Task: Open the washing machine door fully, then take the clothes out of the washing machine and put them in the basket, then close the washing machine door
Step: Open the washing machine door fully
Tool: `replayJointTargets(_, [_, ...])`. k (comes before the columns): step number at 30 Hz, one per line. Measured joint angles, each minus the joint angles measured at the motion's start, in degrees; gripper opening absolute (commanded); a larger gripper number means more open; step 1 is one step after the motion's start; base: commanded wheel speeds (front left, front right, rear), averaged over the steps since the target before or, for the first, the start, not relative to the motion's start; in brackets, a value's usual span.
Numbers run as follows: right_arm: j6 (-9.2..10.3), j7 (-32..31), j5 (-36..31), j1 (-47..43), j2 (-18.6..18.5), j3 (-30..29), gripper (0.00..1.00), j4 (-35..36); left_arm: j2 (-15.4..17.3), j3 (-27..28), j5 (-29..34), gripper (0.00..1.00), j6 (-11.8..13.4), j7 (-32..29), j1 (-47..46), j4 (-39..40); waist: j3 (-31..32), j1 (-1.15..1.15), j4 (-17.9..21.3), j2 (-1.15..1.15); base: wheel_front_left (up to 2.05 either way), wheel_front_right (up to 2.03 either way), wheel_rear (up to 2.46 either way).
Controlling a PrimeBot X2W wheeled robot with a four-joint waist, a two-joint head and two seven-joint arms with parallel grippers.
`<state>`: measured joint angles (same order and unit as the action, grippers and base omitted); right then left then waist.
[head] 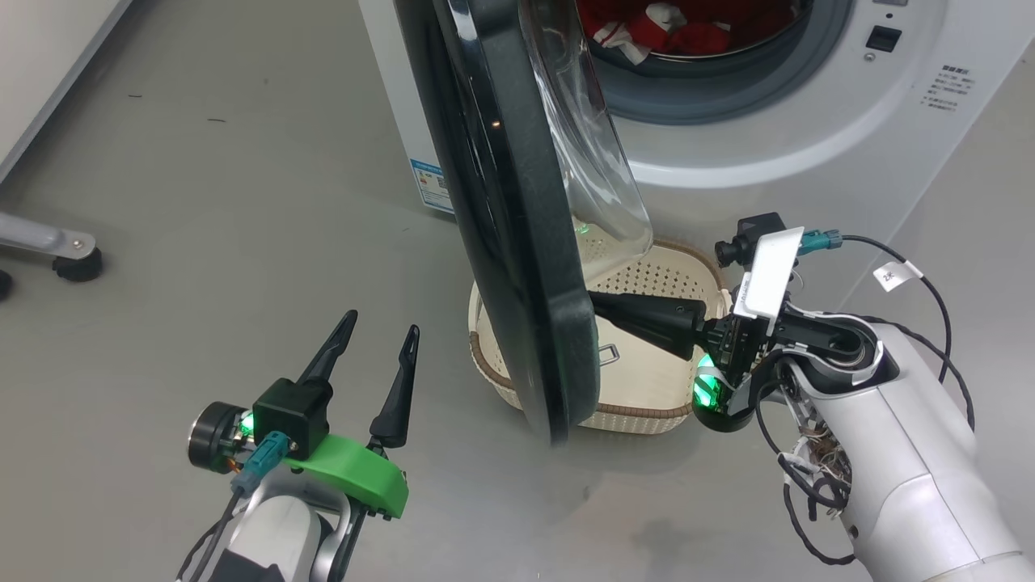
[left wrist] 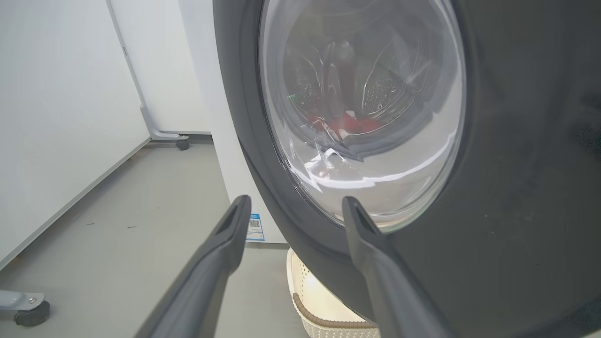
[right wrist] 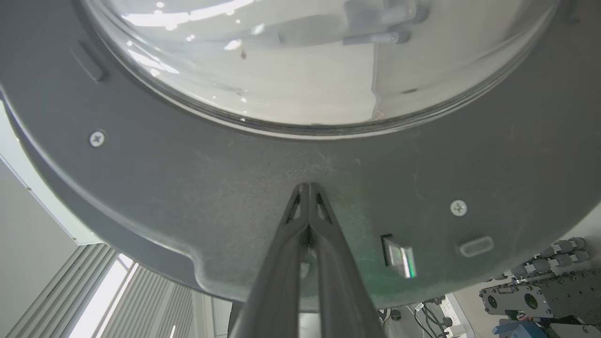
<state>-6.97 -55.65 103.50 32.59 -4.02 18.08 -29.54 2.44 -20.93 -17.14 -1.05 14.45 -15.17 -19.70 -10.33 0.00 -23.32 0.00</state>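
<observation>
The washing machine door [head: 517, 242] stands half open, edge-on in the head view, its black frame and clear glass bowl [head: 594, 153] over the basket [head: 647, 323]. My right gripper [head: 597, 305] is shut and empty, its tips pressed against the door's inner frame [right wrist: 197, 188] below the glass; the right wrist view shows the right gripper [right wrist: 308, 185] touching it. My left gripper [head: 382, 330] is open at the lower left, on the door's outer side. The left gripper [left wrist: 293, 204] points at the door [left wrist: 516, 164]. Red clothes [head: 687, 28] lie in the drum of the white washing machine [head: 776, 137].
The cream basket sits on the grey floor right under the door's lower edge. A wheeled stand foot [head: 77, 263] is at the far left, beside a white wall panel [left wrist: 61, 117]. Open floor lies to the left of the door.
</observation>
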Motion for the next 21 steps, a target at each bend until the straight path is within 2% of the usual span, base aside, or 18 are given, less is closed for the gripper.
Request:
replayJointTargets(14, [0.00, 2.4, 5.6, -2.7, 0.2, 7.4, 0.00, 4.0, 0.0, 0.1, -0.5, 1.00, 0.3, 0.0, 0.1, -0.1, 0.5, 0.00, -2.7, 0.00, 0.00, 0.00, 0.00])
replayJointTargets(21, [0.00, 4.3, 6.0, -3.0, 0.2, 8.6, 0.00, 4.7, 0.0, 0.1, -0.5, 1.00, 0.3, 0.0, 0.2, 0.1, 0.7, 0.00, -3.0, 0.00, 0.00, 0.00, 0.00])
